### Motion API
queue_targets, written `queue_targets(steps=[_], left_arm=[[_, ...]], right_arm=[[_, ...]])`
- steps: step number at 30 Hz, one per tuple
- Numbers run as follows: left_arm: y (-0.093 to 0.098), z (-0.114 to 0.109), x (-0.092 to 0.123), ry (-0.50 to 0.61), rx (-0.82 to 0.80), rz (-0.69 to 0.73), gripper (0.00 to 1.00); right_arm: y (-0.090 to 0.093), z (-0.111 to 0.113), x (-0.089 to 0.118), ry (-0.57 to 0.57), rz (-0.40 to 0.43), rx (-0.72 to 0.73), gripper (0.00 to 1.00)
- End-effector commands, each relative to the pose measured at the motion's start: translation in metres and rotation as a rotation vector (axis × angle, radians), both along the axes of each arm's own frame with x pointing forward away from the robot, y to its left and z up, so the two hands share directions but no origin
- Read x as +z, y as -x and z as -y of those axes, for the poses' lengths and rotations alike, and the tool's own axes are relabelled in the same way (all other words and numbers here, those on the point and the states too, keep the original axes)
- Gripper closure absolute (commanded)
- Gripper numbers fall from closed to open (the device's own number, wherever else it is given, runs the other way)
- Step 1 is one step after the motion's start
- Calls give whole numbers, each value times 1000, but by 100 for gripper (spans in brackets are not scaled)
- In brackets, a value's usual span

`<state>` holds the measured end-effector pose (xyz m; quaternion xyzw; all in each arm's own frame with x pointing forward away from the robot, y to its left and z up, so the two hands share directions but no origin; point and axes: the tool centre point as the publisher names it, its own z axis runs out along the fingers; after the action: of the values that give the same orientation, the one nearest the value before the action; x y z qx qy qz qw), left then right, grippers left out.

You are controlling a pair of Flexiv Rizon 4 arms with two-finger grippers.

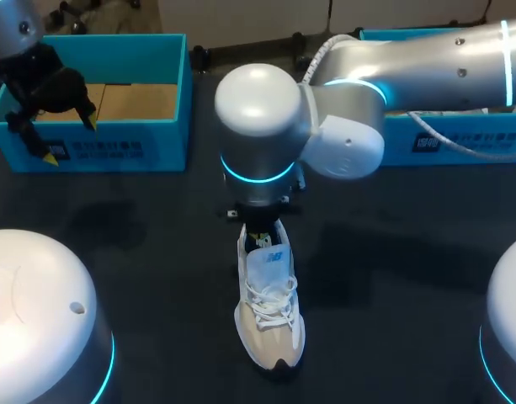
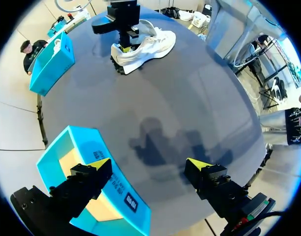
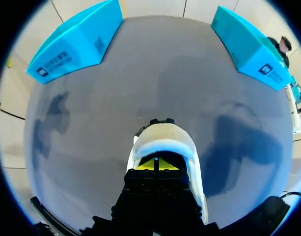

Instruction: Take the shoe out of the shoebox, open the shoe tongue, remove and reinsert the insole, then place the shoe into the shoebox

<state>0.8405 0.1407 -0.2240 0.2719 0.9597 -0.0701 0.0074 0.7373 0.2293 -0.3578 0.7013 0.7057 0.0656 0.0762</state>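
Observation:
A white and beige sneaker (image 1: pixel 270 316) lies on the dark table, toe toward the near edge, laces tied. My right gripper (image 1: pixel 259 238) comes straight down into its heel opening. In the right wrist view the yellow tips (image 3: pixel 155 163) are pressed together inside the shoe's collar (image 3: pixel 165 137); I cannot see whether anything thin is pinched between them. My left gripper (image 1: pixel 71 141) hangs open over the front wall of the left blue shoebox (image 1: pixel 114 147), holding nothing. In the left wrist view it (image 2: pixel 149 164) stands wide apart above that box (image 2: pixel 111 191), with the sneaker (image 2: pixel 145 46) far ahead.
A second blue box (image 1: pixel 460 139) stands at the back right, partly behind my right arm. Both boxes show ahead of the right gripper, one (image 3: pixel 74 44) on each side (image 3: pixel 248 46). White robot bases (image 1: pixel 39 311) flank the near edge.

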Motion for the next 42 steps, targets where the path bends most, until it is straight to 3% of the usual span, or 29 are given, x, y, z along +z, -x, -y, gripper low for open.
queue_targets(steps=[1, 7, 21, 27, 36, 42], left_arm=[[0, 0, 0, -1, -1, 0, 0], [0, 0, 0, -1, -1, 0, 0], [0, 0, 0, -1, -1, 0, 0], [0, 0, 0, -1, -1, 0, 0], [0, 0, 0, -1, -1, 0, 0], [0, 0, 0, -1, -1, 0, 0]], right_arm=[[12, -9, 15, 106, 109, -89, 100], [9, -3, 12, 182, 96, -84, 100], [8, 15, -22, 376, 66, -145, 100], [8, 15, -38, 366, 46, -136, 100], [17, 26, -17, 420, 117, -151, 100], [16, 33, -18, 441, 121, -143, 100]])
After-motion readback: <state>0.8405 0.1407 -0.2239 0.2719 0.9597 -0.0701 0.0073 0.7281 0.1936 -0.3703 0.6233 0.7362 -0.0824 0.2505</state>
